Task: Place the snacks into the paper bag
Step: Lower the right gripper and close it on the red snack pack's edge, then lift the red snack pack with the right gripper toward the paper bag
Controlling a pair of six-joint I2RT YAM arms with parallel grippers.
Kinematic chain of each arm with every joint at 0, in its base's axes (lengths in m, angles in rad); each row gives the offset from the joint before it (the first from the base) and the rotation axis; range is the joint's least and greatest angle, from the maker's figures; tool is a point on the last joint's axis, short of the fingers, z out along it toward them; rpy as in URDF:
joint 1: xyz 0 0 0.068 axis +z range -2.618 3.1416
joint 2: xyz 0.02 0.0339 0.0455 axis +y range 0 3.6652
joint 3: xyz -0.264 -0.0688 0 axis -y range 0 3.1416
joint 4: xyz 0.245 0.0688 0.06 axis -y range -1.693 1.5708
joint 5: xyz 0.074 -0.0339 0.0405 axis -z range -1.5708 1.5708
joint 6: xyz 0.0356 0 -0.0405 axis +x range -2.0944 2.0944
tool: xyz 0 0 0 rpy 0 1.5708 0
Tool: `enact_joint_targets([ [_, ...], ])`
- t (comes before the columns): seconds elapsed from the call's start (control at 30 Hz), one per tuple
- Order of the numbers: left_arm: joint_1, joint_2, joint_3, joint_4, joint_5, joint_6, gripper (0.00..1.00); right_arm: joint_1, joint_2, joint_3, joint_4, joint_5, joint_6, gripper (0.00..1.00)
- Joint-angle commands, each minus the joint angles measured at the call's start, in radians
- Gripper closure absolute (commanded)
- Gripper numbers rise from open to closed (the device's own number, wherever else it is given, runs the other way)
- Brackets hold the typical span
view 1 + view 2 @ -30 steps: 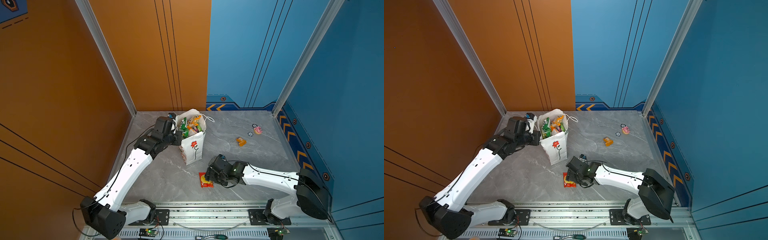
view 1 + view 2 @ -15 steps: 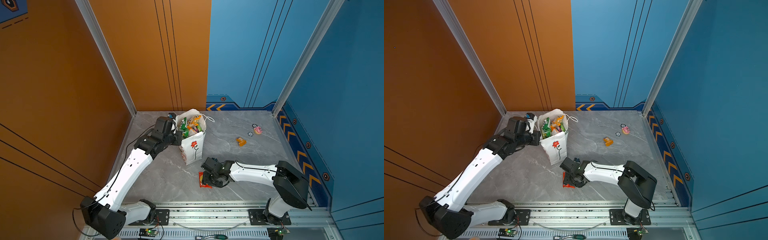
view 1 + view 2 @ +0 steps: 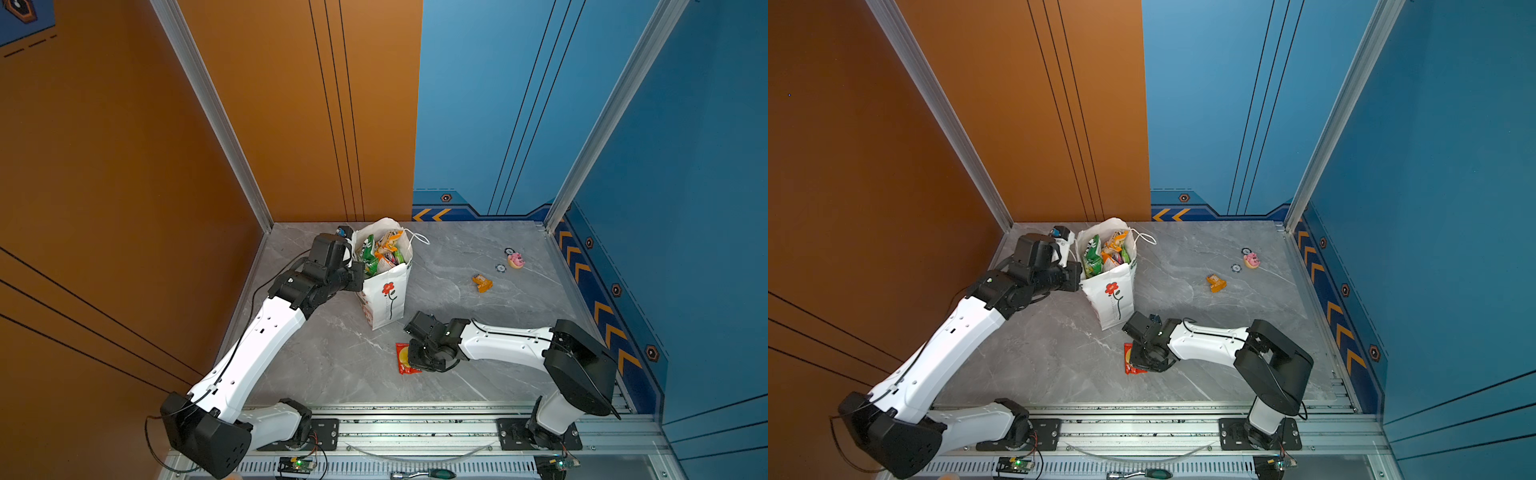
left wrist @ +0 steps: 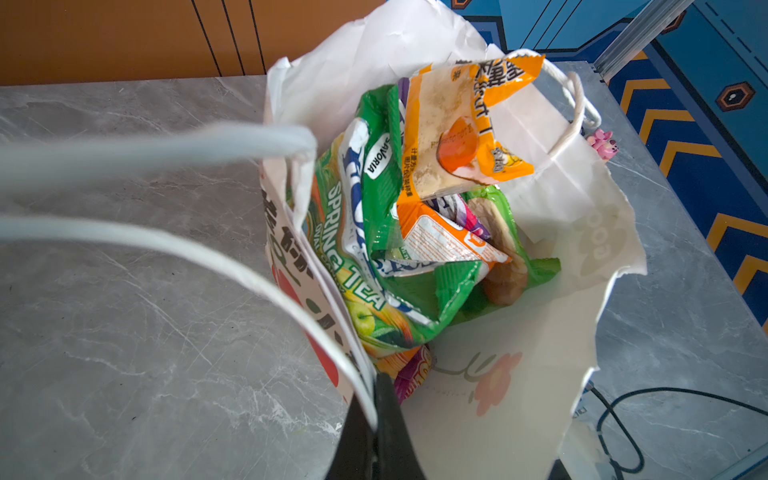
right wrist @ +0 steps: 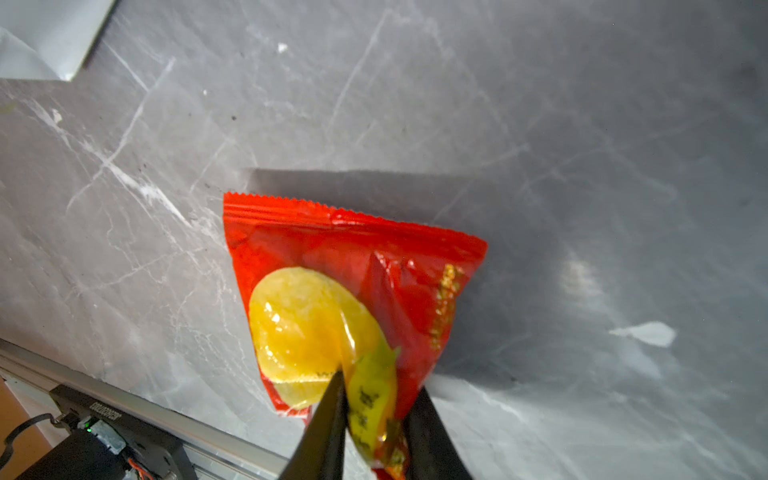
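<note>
I see the grey marble-look table (image 3: 332, 353) in a corner booth, with orange walls (image 3: 124, 166) to the left and behind. The blue walls (image 3: 685, 208) to the right have yellow arrows along their foot, and a metal rail (image 3: 415, 428) runs along the near edge. The paper bag (image 3: 386, 299) stands upright near the back left, stuffed with packets (image 3: 382, 251). My left gripper (image 4: 376, 411) is pinched tight on its rim. Nearer the rail, my right gripper (image 5: 376, 415) is closing on one end of the red packet (image 5: 332, 257), which lies on the table. An orange packet (image 3: 482, 283) and a pink toy (image 3: 515, 260) lie well apart from the bag, toward the right.
</note>
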Motion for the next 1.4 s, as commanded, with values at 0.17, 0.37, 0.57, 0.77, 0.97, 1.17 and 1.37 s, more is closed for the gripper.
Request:
enact_joint_targets([
  [0.17,-0.010,-0.015,0.024,0.037,-0.023,0.023,1.00,-0.001,-0.064,-0.040,0.010,0.048,-0.014,0.88],
  [0.37,-0.010,-0.019,0.024,0.037,-0.025,0.025,1.00,-0.003,-0.097,-0.037,0.000,0.077,-0.020,0.90],
  [0.57,-0.009,-0.014,0.024,0.037,-0.022,0.025,1.00,-0.042,-0.148,-0.032,-0.030,0.099,-0.062,0.91],
  [0.77,-0.010,-0.017,0.025,0.037,-0.026,0.025,1.00,-0.132,-0.200,0.020,-0.108,0.118,-0.154,0.92],
  [0.97,-0.008,-0.015,0.024,0.038,-0.023,0.023,1.00,-0.241,-0.321,0.054,-0.210,0.202,-0.246,0.93],
  [1.17,-0.008,-0.008,0.027,0.037,-0.007,0.017,1.00,-0.419,-0.423,0.163,-0.211,0.202,-0.359,0.93],
  [1.37,-0.010,-0.022,0.023,0.037,-0.024,0.020,1.00,-0.469,-0.362,0.407,-0.234,0.212,-0.460,0.94],
])
